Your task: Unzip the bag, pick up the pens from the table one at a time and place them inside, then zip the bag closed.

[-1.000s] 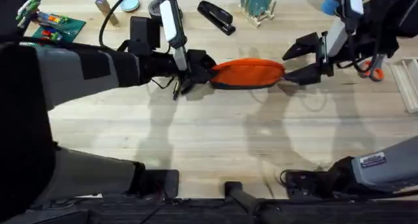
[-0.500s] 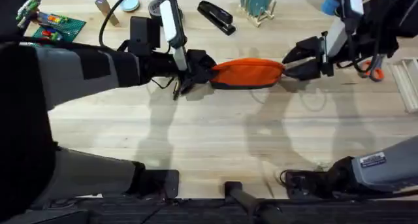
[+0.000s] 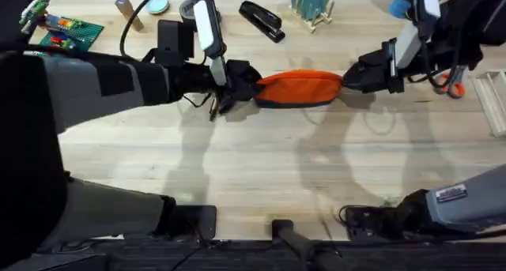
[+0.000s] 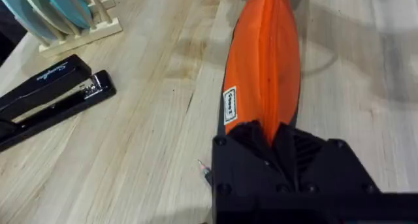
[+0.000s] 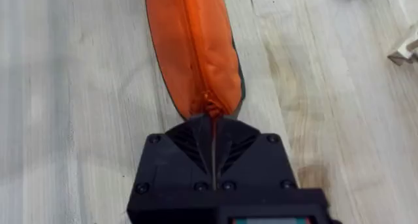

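While I watch from the overhead camera, this is how I read the scene.

Bag look: the bag [image 3: 299, 88] is a long orange fabric pouch with a dark lower edge, plump in the middle and tapering to both ends; a small white label sits near one end in the left wrist view [image 4: 230, 106].
Zipper: the seam along the top reads as a closed line in both wrist views; I cannot make out the pull itself where it meets the fingers.
Bag place: it lies lengthwise across the far middle of the table [image 3: 261, 176], between the two arms.
Left gripper: the left gripper [image 3: 237, 83] has its fingers pinched together on the bag's left end, the fabric running straight into them.
Right gripper: the right gripper [image 3: 348, 78] has its fingers pressed together on the bag's right tip, with no gap between them in the right wrist view [image 5: 212, 129].
Hidden: both ends of the bag disappear under the grippers' black bodies, so I cannot tell how much fabric each holds.
Pens: I see one thin dark stick [image 3: 213, 109] just under the left gripper, partly covered by it; its colour is hard to judge.
Nearby: a black stapler [image 3: 262, 20] lies beyond the bag, well apart from it.
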